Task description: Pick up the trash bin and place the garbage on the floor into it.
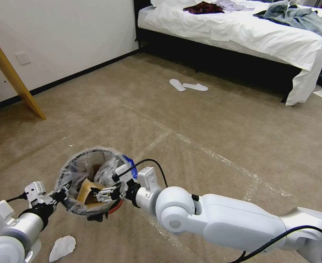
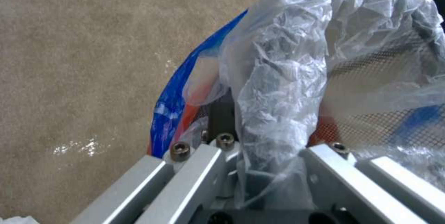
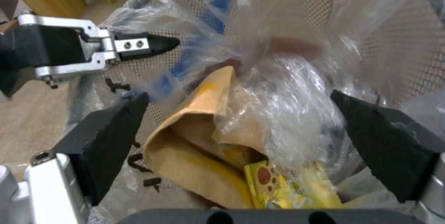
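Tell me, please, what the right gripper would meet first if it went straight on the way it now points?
Probably the crumpled clear plastic wad lying between its open fingers, with the brown carton right beside it. The right gripper points down into the trash bin, which the left gripper holds at the rim; depth is unclear.

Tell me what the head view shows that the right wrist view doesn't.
Head view alone: the bed, the slippers, and a white paper scrap on the carpet near the left arm. Right wrist view alone: the yellow wrapper inside the bin. Both: the trash bin, the brown carton, the left claw on its rim, the open right claw over it.
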### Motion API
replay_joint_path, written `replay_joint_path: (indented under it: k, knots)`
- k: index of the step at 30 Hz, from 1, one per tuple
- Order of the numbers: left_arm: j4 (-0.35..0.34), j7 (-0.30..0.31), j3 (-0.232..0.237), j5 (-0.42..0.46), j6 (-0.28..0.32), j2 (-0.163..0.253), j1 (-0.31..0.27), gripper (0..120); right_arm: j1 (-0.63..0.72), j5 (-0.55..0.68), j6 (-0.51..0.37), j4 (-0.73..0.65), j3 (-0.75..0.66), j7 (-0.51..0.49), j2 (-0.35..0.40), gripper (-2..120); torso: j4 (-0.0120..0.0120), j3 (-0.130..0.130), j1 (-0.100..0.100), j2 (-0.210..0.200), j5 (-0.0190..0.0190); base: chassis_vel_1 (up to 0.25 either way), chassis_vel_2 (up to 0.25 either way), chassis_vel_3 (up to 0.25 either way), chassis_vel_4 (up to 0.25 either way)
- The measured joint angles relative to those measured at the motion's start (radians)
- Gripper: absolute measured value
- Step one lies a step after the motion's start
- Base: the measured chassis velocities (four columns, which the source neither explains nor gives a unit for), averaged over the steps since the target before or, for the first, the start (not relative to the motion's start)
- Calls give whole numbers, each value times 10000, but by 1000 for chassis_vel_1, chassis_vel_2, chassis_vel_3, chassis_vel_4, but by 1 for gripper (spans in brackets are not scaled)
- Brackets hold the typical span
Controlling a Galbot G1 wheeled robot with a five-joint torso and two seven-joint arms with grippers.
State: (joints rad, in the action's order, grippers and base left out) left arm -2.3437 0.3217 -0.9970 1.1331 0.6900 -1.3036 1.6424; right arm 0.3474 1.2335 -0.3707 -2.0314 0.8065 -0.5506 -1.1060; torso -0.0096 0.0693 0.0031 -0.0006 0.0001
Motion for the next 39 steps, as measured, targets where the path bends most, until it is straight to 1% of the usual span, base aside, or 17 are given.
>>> replay_joint_path:
  k: [7,10,14,19,20,21,22,23,24,25,28,31,34,35,36,37,39]
  knots:
    - [6,-14,16,-28,-4,-56,-12,1,-166,-88,-469,46,115,-541,-125,100,0,0,0,-1,0,0,0,0,0]
    - [23,-18,24,-41,-4,-76,-20,1,-190,-254,-540,121,157,-616,-177,100,0,0,0,0,0,0,0,0,0]
    - [53,-24,26,-46,-8,-78,-29,1,-150,-476,-544,122,111,-606,-213,100,0,0,0,0,0,0,0,0,0]
    - [87,-26,25,-54,-24,-76,-52,1,21,-928,-209,71,-211,-290,-218,100,1,0,0,0,0,0,0,0,0]
    - [105,-34,25,-53,-27,-73,-76,1,295,-1305,369,-25,-717,280,-200,100,0,0,0,0,0,0,0,0,0]
    - [105,-34,25,-53,-27,-73,-76,1,295,-1305,369,-25,-717,280,-200,100,0,0,0,0,0,0,0,0,0]
    - [117,-33,14,-55,-26,-59,-80,1,522,-1592,837,-39,-1158,734,-141,100,0,0,0,0,0,0,0,0,0]
    - [117,-33,14,-55,-26,-59,-80,1,522,-1592,837,-39,-1158,734,-141,100,0,0,0,0,0,0,0,0,0]
    - [126,-33,-5,-55,-26,-43,-79,1,724,-1728,1228,-56,-1539,1123,-76,100,-1,0,0,0,0,0,0,0,0]
    - [126,-33,-5,-55,-26,-43,-79,1,724,-1728,1228,-56,-1539,1123,-76,100,-1,0,0,0,0,0,0,0,0]
    - [128,-33,-31,-54,-27,-52,-36,1,998,-1836,1773,-58,-1844,1625,-27,100,0,0,0,0,0,0,0,0,0]
    - [128,-32,-36,-54,-27,-58,-27,1,1084,-1898,1980,-41,-1877,1795,-27,100,0,0,0,0,0,0,0,0,0]
    - [100,-33,-84,-54,-30,-64,26,1,1458,-2030,2794,-36,-2523,2668,-12,100,2,0,0,-1,0,0,0,0,0]
    - [100,-33,-84,-54,-30,-64,26,1,1458,-2030,2794,-36,-2523,2668,-12,100,2,0,0,-1,0,0,0,0,0]
    - [81,-33,-110,-53,-31,-58,41,1,1610,-2100,3172,-40,-2980,3060,40,100,3,0,0,0,1,0,0,0,0]
    - [81,-33,-110,-53,-31,-58,41,1,1610,-2100,3172,-40,-2980,3060,40,100,3,0,0,0,1,0,0,0,0]
    - [40,-33,-135,-53,-32,-50,51,1,2012,-2176,4008,-103,-4209,3987,294,100,1,0,0,0,1,0,0,0,0]
